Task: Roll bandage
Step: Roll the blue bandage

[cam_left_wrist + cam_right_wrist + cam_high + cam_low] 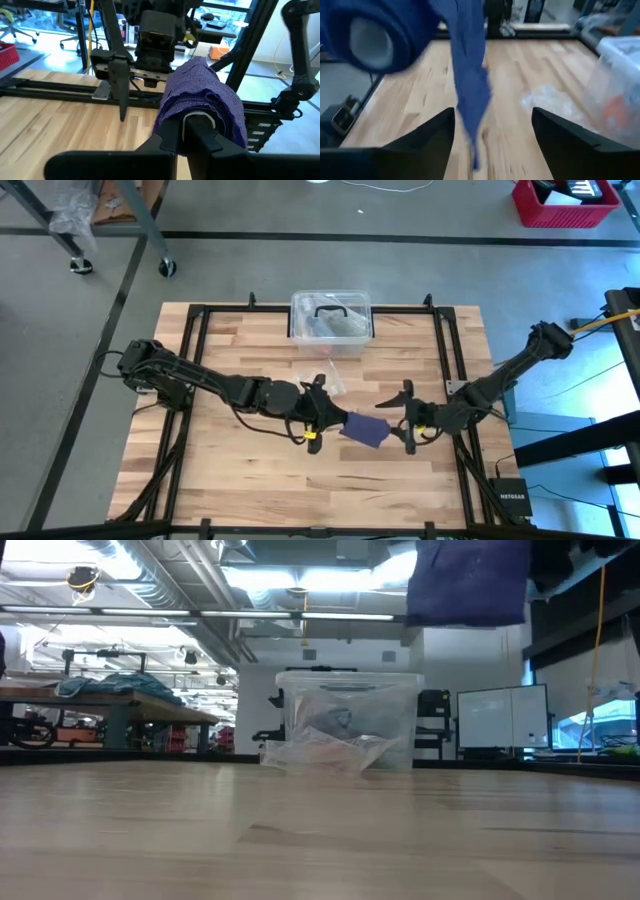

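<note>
The soft dark purple cloth bandage [363, 429], light and floppy, sits wound on the shut left hand [322, 423]; the wide-open, empty right hand [409, 421] should pinch its hanging tail

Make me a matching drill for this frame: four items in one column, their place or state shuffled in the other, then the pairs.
Items:
1. bandage
2. left gripper
3. right gripper
4. clear plastic box

States:
A. open, holding nothing, facing the fabric
B. at the table's far edge, lid on
C. shut on the fabric
D. partly wound, lifted off the wood, loose tail hanging

Pairs: 1-D, 2-C, 3-A, 4-B
</note>
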